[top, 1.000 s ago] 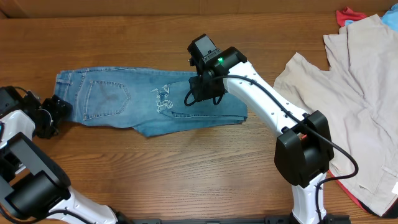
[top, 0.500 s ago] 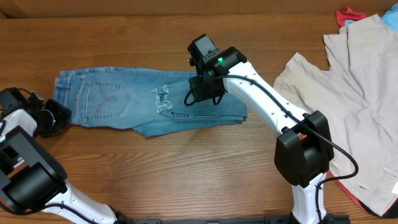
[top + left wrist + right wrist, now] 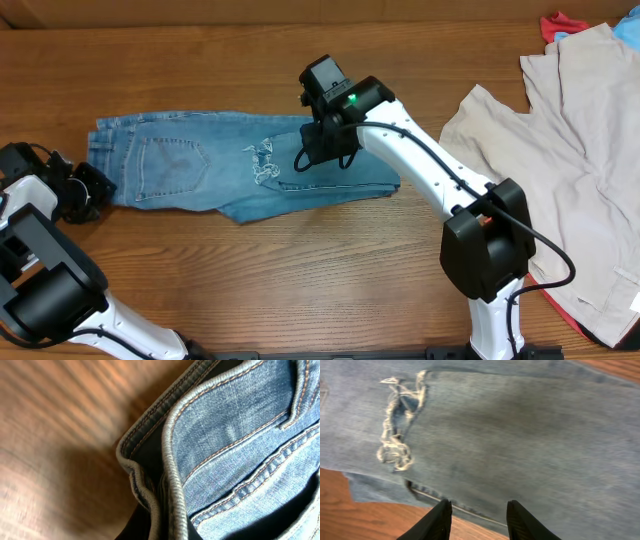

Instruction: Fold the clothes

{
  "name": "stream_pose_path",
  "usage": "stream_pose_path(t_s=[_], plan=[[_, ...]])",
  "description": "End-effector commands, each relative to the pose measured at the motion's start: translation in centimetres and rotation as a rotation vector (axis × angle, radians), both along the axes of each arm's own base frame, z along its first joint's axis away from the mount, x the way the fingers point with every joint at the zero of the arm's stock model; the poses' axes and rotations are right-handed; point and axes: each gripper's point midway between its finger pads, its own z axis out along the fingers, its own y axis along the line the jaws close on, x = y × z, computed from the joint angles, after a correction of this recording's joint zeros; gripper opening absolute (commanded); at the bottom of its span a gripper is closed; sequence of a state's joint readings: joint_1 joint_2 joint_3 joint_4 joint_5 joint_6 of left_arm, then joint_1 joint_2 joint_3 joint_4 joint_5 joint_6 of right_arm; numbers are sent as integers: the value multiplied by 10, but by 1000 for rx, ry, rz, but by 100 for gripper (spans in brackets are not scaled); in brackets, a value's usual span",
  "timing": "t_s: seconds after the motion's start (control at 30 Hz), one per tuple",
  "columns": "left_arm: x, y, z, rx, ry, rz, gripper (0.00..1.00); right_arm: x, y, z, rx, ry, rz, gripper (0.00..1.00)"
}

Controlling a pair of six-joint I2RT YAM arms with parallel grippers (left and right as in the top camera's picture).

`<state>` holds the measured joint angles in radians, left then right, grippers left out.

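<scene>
Jeans (image 3: 240, 170): flat on table (image 3: 300, 260), centre-left, waistband end twd L, legs running twd centre. Pinched at waistband corner by left gripper (image 3: 88, 188), jaws pressed tight on the denim, prob. to lift that end over for a fold. Right gripper (image 3: 479, 517) hovers low over leg's lower edge, jaws apart, nothing between; likely placed to take that edge. Beige garment (image 3: 560, 150) & red cloth (image 3: 560, 22) well apart at R.
</scene>
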<state>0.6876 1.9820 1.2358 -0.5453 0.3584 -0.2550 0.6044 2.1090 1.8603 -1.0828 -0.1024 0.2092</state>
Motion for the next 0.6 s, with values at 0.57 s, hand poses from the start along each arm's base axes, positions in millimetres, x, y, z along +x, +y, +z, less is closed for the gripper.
stream_pose_path(t_s=[0.57], plan=[[-20, -8, 6, -7, 65, 7, 4, -36, 73, -51, -28, -2, 164, 61]])
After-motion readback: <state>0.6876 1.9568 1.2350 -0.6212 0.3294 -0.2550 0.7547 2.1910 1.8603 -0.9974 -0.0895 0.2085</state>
